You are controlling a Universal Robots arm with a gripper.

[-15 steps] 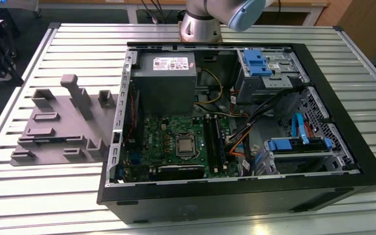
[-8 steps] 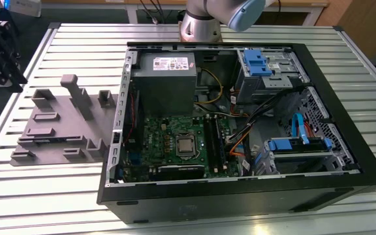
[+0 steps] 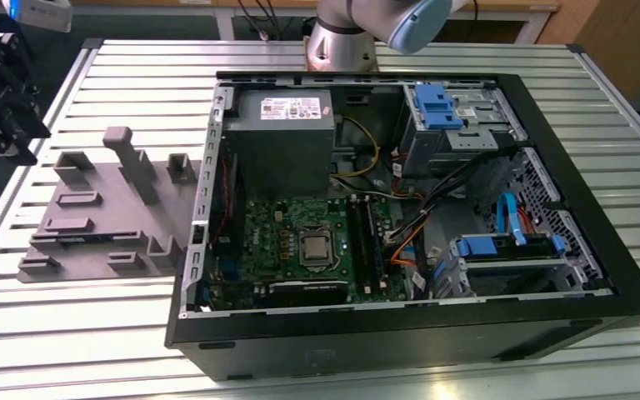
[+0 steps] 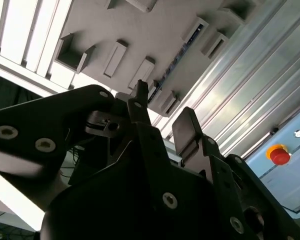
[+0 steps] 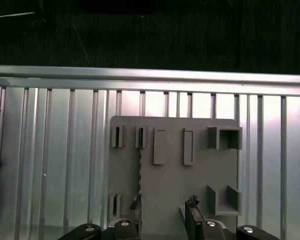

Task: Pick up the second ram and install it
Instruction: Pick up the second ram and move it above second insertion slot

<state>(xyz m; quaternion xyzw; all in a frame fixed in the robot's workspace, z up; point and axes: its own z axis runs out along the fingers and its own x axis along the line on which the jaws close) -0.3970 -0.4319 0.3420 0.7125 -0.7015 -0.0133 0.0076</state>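
Black pincer [image 5: 164,205], partly open and empty, over the second ram [image 5: 140,170], a thin strip edge-on in a matte grey tray [image 5: 170,186].

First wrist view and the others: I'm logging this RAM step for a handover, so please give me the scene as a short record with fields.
gripper: open, holding nothing, above the grey holder tray
second ram: standing on edge in the tray's slots, not gripped
tray position: on the slatted metal table, to the exterior view's left of the computer case
computer case: side open, motherboard exposed
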